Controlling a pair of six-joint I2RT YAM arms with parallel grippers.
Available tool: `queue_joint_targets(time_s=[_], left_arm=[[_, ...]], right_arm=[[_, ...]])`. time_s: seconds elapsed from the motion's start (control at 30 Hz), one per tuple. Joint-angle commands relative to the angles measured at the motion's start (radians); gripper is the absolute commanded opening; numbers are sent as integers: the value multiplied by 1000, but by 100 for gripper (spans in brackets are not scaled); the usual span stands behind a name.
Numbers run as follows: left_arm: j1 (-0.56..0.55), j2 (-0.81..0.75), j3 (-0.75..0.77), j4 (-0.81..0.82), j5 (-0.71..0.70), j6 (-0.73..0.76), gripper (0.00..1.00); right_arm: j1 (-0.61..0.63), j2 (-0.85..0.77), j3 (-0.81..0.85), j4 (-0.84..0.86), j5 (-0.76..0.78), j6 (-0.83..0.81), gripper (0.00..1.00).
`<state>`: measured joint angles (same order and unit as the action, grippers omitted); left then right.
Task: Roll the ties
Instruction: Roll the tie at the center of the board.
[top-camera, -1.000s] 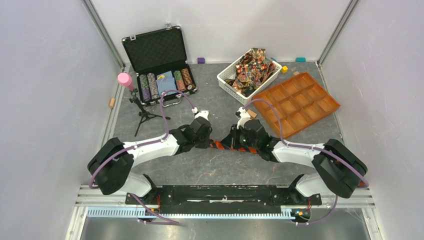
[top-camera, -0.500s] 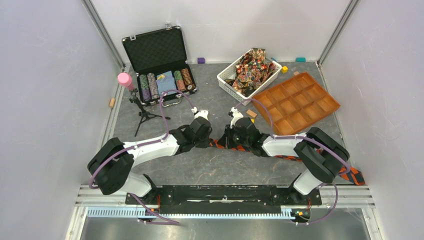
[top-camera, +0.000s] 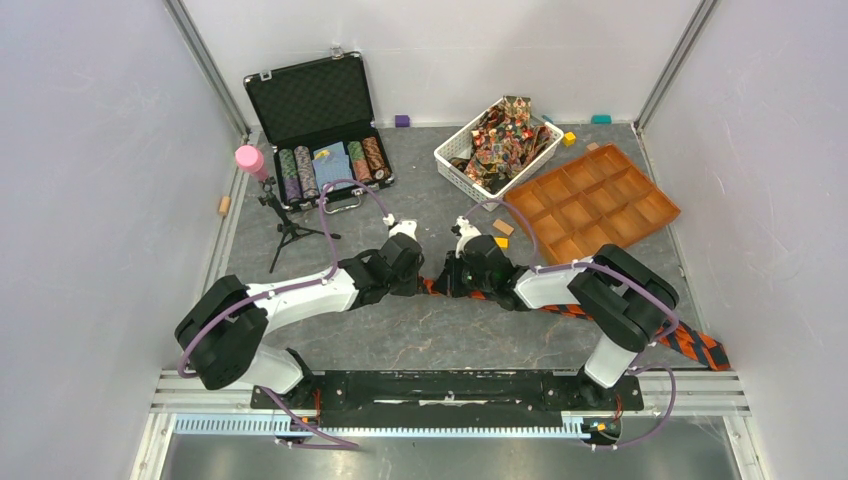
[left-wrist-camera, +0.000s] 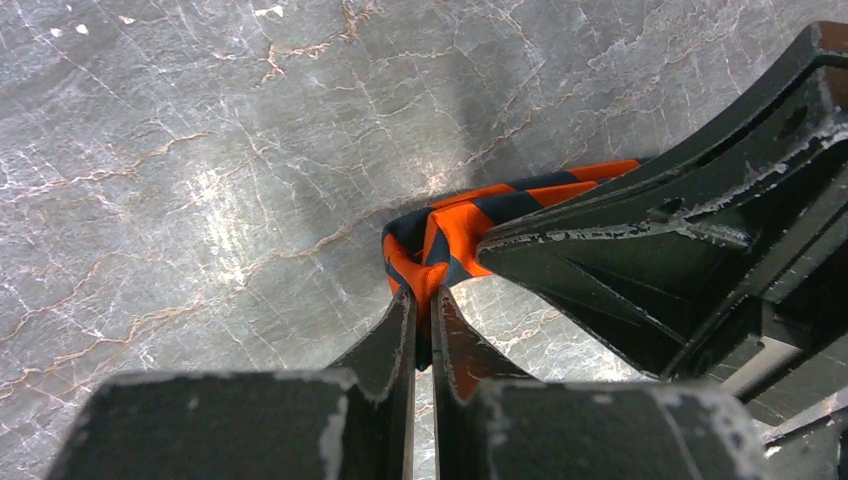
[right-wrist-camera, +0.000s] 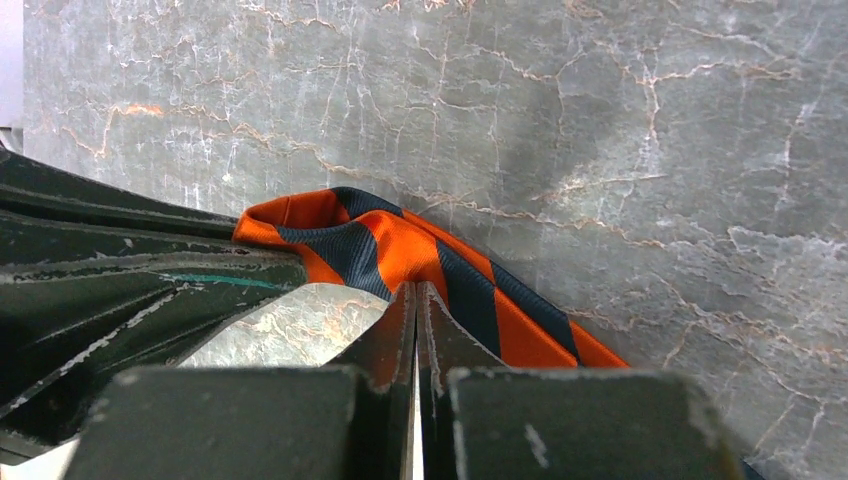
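Note:
The orange-and-dark striped tie (top-camera: 433, 287) lies on the grey marble table between my two grippers, and its long tail (top-camera: 700, 346) runs to the near right edge. In the left wrist view my left gripper (left-wrist-camera: 422, 300) is shut on a folded end of this tie (left-wrist-camera: 450, 225). In the right wrist view my right gripper (right-wrist-camera: 416, 295) is shut, its tips pinching the tie (right-wrist-camera: 400, 250) close beside the left fingers (right-wrist-camera: 120, 270). From above the left gripper (top-camera: 416, 276) and right gripper (top-camera: 452, 280) nearly touch. Several patterned ties (top-camera: 500, 135) fill a white basket.
An orange compartment tray (top-camera: 592, 205) lies at the back right beside the white basket (top-camera: 452, 160). An open black case of poker chips (top-camera: 320, 130) stands at the back left. A small tripod with a pink top (top-camera: 262, 190) stands left. Small coloured blocks (top-camera: 568, 139) lie near the back wall.
My right gripper has moved left along the striped tie, close to the left gripper, and its elbow has swung left, uncovering the tie's tail at the right. The left arm has not moved.

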<state>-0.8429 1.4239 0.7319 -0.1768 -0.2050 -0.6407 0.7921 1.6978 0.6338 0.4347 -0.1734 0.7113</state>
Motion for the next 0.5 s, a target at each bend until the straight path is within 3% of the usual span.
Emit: queue_joint_targets(time_s=[0.0, 0.47], left_arm=[[-4, -14, 41, 48, 53, -4, 2], [-24, 48, 64, 134, 176, 19, 2]], right_arm=[[7, 31, 18, 12, 20, -4, 0], [8, 22, -12, 54, -7, 1, 0]])
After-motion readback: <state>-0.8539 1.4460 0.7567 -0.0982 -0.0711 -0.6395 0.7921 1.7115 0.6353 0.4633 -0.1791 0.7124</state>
